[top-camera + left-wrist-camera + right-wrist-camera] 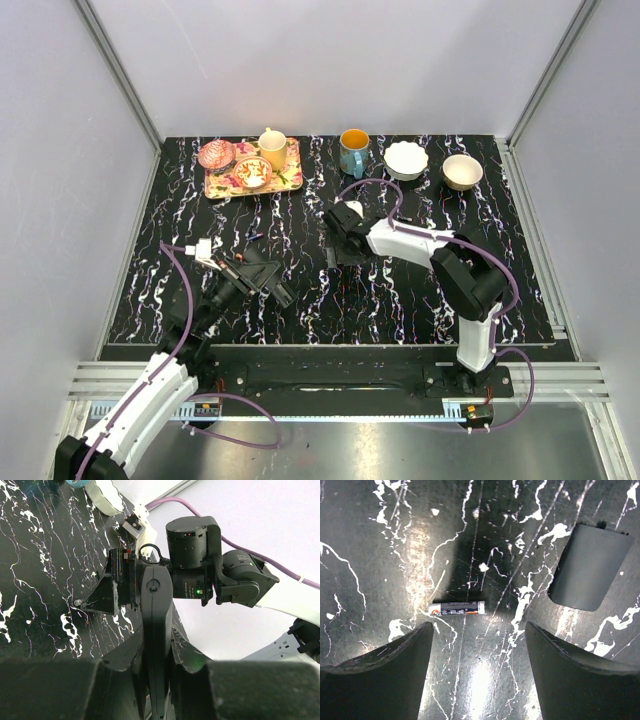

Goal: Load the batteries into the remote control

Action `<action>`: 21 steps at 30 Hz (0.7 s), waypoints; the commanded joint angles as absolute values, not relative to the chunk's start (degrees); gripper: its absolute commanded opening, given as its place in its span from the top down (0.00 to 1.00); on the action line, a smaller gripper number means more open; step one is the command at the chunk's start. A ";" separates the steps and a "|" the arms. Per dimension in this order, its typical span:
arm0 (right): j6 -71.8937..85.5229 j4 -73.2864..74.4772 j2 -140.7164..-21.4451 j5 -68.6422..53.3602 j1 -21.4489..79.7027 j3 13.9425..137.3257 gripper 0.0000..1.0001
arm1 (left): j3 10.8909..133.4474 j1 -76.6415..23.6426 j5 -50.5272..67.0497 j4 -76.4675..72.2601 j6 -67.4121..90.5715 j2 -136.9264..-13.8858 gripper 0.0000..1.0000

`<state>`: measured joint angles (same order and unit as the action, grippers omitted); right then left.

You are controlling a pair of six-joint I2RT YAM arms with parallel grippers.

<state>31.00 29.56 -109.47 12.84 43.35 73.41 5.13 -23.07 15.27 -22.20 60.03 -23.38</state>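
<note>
My left gripper point(157, 667) is shut on the black remote control point(156, 610), which stands edge-on between the fingers. In the top view it holds the remote point(268, 278) just above the table at the left. My right gripper point(479, 630) is open and points straight down over the table centre point(345, 235). A small battery point(456, 608) with a dark label lies flat on the table, just ahead of the left fingertip point(420, 640). The grey battery cover point(590, 565) lies further right. A second battery lies on the table near the remote.
A floral tray point(290, 183) with a pink bowl point(216, 154) and cups stands at the back left. A blue mug point(353, 151) and two white bowls point(406, 159) point(462, 171) line the back edge. The two arms are close together.
</note>
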 commanded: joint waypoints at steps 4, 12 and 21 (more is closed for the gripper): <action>23.20 28.48 -109.95 14.15 44.65 77.52 0.21 | 6.50 -22.85 16.52 -23.29 59.59 -24.52 1.00; 22.68 29.36 -113.47 13.27 45.00 79.37 0.26 | 6.42 -22.76 16.44 -22.85 59.59 -24.26 1.00; 17.67 27.68 -111.80 15.03 45.88 77.87 0.23 | 6.07 -22.76 16.26 -22.41 59.50 -23.38 1.00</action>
<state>20.64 29.08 -113.43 13.02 45.30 77.49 5.13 -23.05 15.68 -19.77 59.99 -24.16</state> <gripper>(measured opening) 0.766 0.212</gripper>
